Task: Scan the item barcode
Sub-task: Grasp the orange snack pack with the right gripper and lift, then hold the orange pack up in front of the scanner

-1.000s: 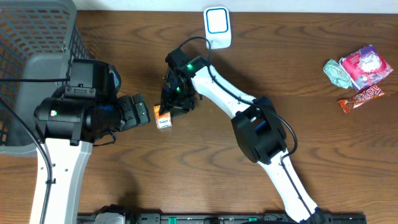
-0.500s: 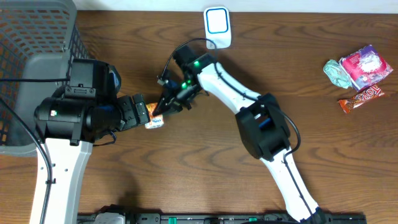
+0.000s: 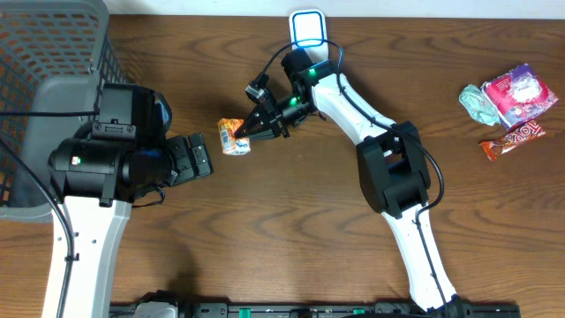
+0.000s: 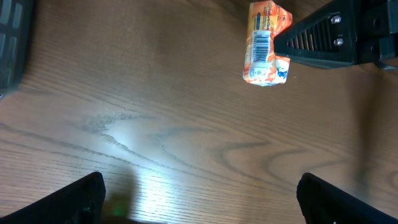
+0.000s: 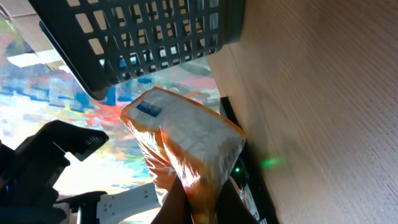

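On the wooden table (image 3: 291, 230), the left gripper (image 3: 196, 159) has jaws wide apart. The right gripper (image 3: 253, 129) is clamped on the orange snack packet (image 3: 233, 138) — near the left gripper, not touching — barcode (image 4: 263, 43) facing the left wrist camera.

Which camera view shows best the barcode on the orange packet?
The left wrist view: the barcode faces that camera. The overhead view shows the orange packet small, no stripes readable. The right wrist view shows it close, pinched in the right claw, but no barcode.
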Robot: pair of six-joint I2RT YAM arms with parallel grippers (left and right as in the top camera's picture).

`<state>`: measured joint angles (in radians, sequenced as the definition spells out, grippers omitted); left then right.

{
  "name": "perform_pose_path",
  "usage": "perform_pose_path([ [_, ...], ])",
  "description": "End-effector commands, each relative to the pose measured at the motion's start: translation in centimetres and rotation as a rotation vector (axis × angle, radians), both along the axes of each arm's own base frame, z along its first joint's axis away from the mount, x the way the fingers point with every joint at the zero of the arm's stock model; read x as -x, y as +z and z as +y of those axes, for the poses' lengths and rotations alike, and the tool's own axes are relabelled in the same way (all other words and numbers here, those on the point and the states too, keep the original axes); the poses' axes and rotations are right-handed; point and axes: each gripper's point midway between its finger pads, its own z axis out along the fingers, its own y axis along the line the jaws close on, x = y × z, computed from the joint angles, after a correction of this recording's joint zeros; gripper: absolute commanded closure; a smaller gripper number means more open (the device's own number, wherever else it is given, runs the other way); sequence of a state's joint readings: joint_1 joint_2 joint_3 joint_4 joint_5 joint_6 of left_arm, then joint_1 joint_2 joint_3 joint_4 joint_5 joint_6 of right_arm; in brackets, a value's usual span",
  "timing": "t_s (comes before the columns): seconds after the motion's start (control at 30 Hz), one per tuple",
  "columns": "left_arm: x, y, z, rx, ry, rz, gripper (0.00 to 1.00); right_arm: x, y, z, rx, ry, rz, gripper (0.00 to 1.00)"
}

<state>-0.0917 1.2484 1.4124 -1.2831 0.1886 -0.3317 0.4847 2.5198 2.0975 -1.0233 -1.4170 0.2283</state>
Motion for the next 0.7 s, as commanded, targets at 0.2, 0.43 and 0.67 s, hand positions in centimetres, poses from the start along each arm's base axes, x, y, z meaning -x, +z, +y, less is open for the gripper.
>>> perform_pose_path([
  [0.2,0.1,0.0,0.1,-0.005,-0.013,0.0,0.02,-5.4,2.0,-5.7,-0.157,-0.131,-0.001,0.99],
  [0.43,0.1,0.0,0.1,-0.005,-0.013,0.0,0.02,-10.1,2.0,-12.8,-0.157,-0.291,-0.016,0.99],
  [0.67,0.1,0.0,0.1,-0.004,-0.013,0.0,0.02,-11.9,1.3,-16.3,-0.113,-0.373,-0.031,0.99],
])
